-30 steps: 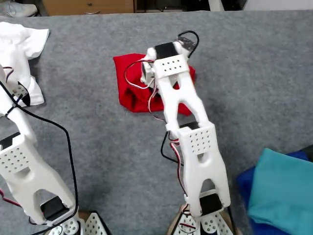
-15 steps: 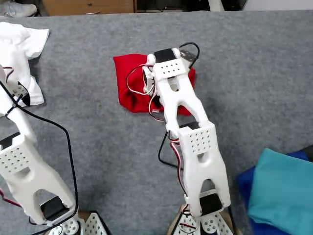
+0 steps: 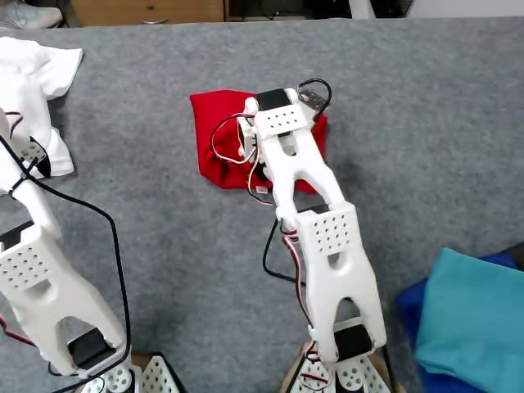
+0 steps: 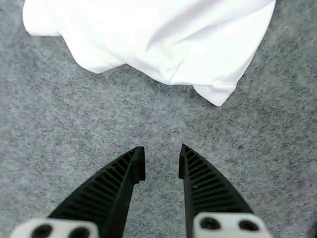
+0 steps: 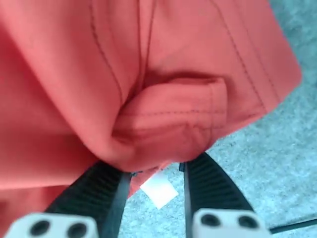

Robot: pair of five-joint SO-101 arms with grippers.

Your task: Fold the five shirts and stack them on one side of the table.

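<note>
A red shirt point(image 3: 217, 131) lies bunched on the grey table point(image 3: 426, 123) at the middle back. My right arm point(image 3: 286, 131) stands over its right half. In the right wrist view my right gripper point(image 5: 156, 171) is part open at a thick fold of the red shirt point(image 5: 163, 64), with a white tag point(image 5: 159, 190) hanging between the fingers. A white shirt point(image 3: 29, 74) lies crumpled at the far left. My left gripper point(image 4: 162, 161) hovers open over bare table just short of the white shirt's point(image 4: 148, 34) hem.
A folded teal shirt point(image 3: 475, 319) rests on a blue one point(image 3: 409, 307) at the table's front right corner. My left arm point(image 3: 41, 278) and its black cable point(image 3: 115, 246) stand along the left edge. Wooden furniture point(image 3: 147, 10) shows beyond the far edge.
My right arm's wrist has drawn back a little toward its base over the red shirt. The left arm has not moved.
</note>
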